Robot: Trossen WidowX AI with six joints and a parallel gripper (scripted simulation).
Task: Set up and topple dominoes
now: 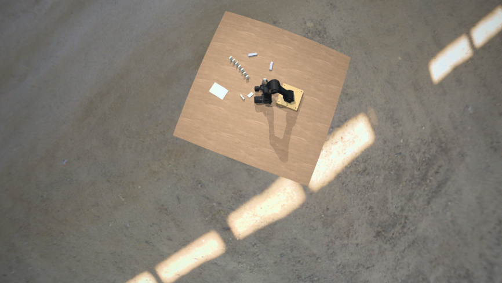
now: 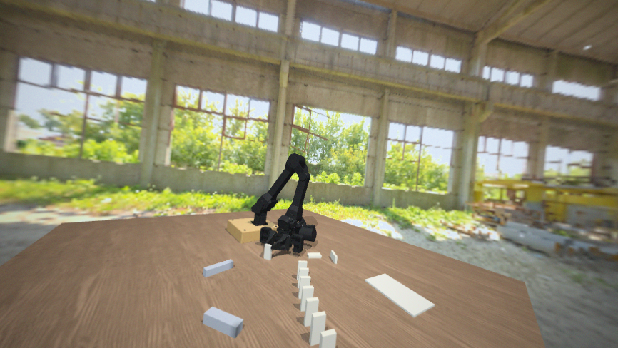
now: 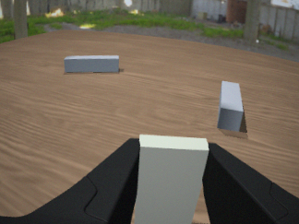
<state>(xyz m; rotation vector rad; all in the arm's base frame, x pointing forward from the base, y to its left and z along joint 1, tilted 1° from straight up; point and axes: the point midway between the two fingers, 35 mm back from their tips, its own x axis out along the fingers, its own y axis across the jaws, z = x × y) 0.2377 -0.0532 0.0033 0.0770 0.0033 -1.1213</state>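
Observation:
My gripper (image 3: 172, 151) is shut on a white domino (image 1: 264, 80) (image 2: 267, 252) (image 3: 172, 183), held upright by its sides, low over the table in front of the base. Whether its foot touches the table is unclear. The row of several standing white dominoes (image 1: 239, 66) (image 2: 311, 311) curves slightly; its end nearest the arm (image 2: 302, 267) is apart from the held domino. One loose domino (image 1: 250, 94) (image 2: 314, 255) lies flat beside the arm. Another loose domino (image 1: 242, 97) (image 2: 333, 257) rests on its long edge near it. The row is not in the wrist view.
One blue-grey block (image 1: 270, 65) (image 2: 218, 267) (image 3: 231, 102) lies near the held domino. Another blue-grey block (image 1: 252, 54) (image 2: 223, 321) (image 3: 91, 64) lies farther off, beside the row. A flat white plate (image 1: 218, 91) (image 2: 398, 294) lies on the row's other side.

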